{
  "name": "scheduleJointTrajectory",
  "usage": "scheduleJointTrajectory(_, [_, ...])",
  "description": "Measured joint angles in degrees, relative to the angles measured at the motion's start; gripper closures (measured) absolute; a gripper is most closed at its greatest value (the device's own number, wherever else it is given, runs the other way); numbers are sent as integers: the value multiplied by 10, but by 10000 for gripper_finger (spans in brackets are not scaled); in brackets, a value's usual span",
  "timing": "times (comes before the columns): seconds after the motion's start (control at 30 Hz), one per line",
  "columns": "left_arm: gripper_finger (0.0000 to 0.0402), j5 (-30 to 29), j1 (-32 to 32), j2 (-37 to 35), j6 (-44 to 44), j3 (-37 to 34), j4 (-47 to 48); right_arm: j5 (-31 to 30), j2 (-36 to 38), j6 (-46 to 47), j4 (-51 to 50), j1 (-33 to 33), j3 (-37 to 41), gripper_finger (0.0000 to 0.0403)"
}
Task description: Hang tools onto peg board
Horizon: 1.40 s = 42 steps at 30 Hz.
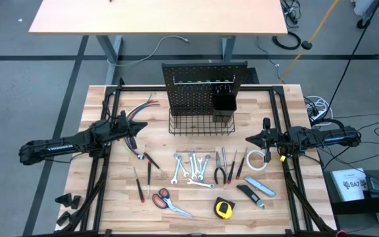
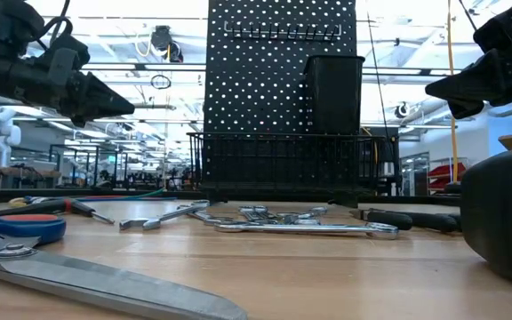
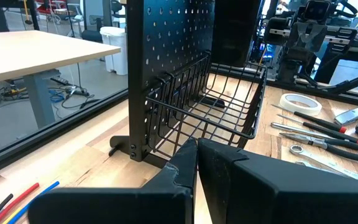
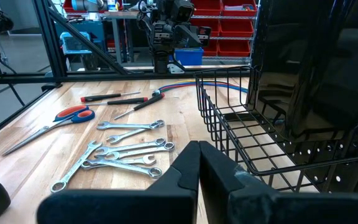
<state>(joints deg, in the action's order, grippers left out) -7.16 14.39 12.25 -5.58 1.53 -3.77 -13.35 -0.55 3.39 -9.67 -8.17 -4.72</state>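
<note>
The tools (image 1: 202, 170) lie loose on the desk (image 1: 110, 197) in front of the peg board (image 1: 202, 82), most with long axes running toward it. The right end effector (image 1: 250, 139), pressed together and empty, hovers nearest the tape roll (image 1: 256, 160). The left end effector (image 1: 139, 127), also pressed together, hangs beside the coloured wires (image 1: 140, 108). Nothing blocks the basket (image 1: 201, 125).

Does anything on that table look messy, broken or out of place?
Nothing looks broken or spilled. The tools, such as the wrenches and scissors, lie loose on the table while the peg board hooks hang bare. A bundle of coloured wires lies beside the board.
</note>
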Motion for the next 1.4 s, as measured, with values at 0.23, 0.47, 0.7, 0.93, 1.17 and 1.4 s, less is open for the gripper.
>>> scheduleJointTrajectory(0.23, [382, 0, 0, 0, 0, 0, 0, 0, 0, 0, 0, 0, 0, 403])
scheduleJointTrajectory(0.47, [382, 0, 0, 0, 0, 0, 0, 0, 0, 0, 0, 0, 0, 403])
scheduleJointTrajectory(0.7, [382, 0, 0, 0, 0, 0, 0, 12, 0, 6, 0, 0, 0, 403])
scheduleJointTrajectory(0.93, [382, 0, 0, 0, 0, 0, 0, 59, 0, 24, 3, 0, 0, 403])
scheduleJointTrajectory(1.17, [382, 0, 0, 0, 0, 0, 0, 60, 0, 19, 3, 0, 0, 403])
scheduleJointTrajectory(1.4, [382, 0, 0, 0, 0, 0, 0, 43, 0, 13, 4, 0, 0, 403])
